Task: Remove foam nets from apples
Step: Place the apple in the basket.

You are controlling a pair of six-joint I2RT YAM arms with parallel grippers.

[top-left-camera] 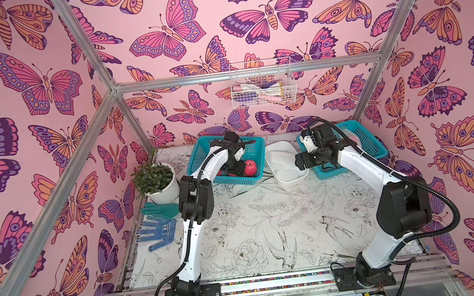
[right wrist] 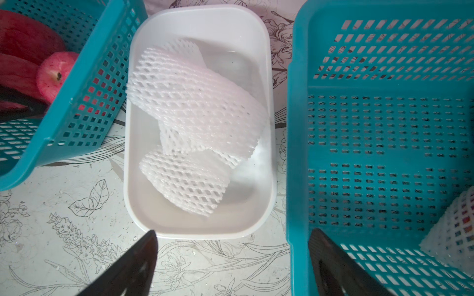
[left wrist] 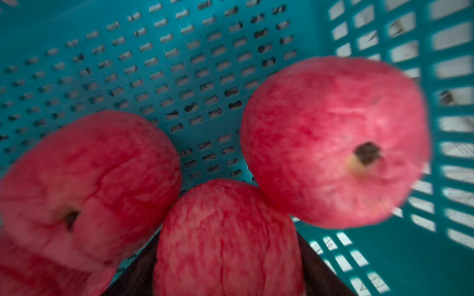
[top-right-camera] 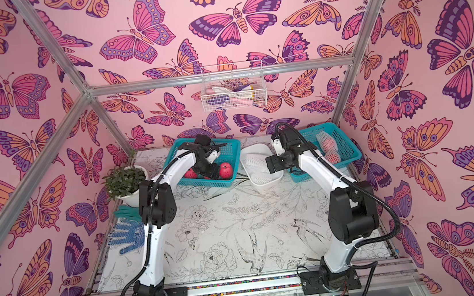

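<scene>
My left hand [top-left-camera: 236, 168] gripped a bare apple [left wrist: 225, 238] in the left basket [top-left-camera: 200, 155] at eleven o'clock, beside other bare apples [left wrist: 333, 138]. The shed foam nets [right wrist: 195, 110] lay in the white tray [right wrist: 205, 23] at twelve. My right hand [right wrist: 232, 246] gaped wide, empty. Two netted apples [top-right-camera: 332, 156] at one o'clock were undone; I judged it past halfway.

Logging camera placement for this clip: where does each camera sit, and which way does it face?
Both top views: high over the arm bases, facing down across the table; left arm and right arm show whole.
Left wrist: inside the left basket, facing bare apples; its fingers grip one apple.
Right wrist: above the white tray of foam nets; its open fingers show.
Shared: every view shows the left basket; top and right-wrist views also share tray and nets.
</scene>
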